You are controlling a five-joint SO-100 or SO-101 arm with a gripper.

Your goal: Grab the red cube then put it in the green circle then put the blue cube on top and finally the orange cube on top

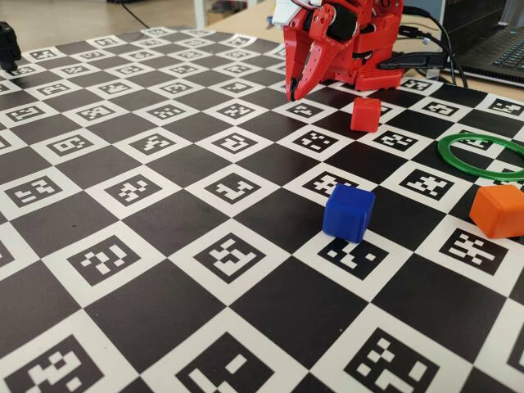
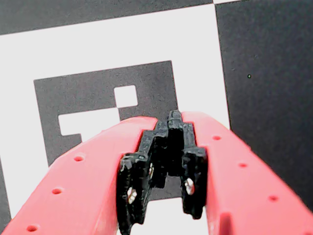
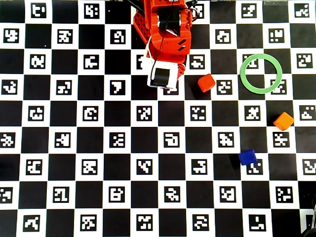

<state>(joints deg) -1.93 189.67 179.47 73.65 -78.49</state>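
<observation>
1. gripper (image 1: 293, 88) hangs clenched and empty over the checkered board (image 1: 164, 246).
2. red cube (image 1: 366, 114) sits near, seemingly beside green circle (image 1: 483, 155).
3. advice: open wide, descend squarely over the cube.

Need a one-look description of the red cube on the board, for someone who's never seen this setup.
In the overhead view, find the red arm at the top of the checkered marker board. Between its base and the green ring to the right sits the red cube, alone on the board. It is the cube nearest the arm, darker than the orange cube; the blue cube lies farther off.
</observation>
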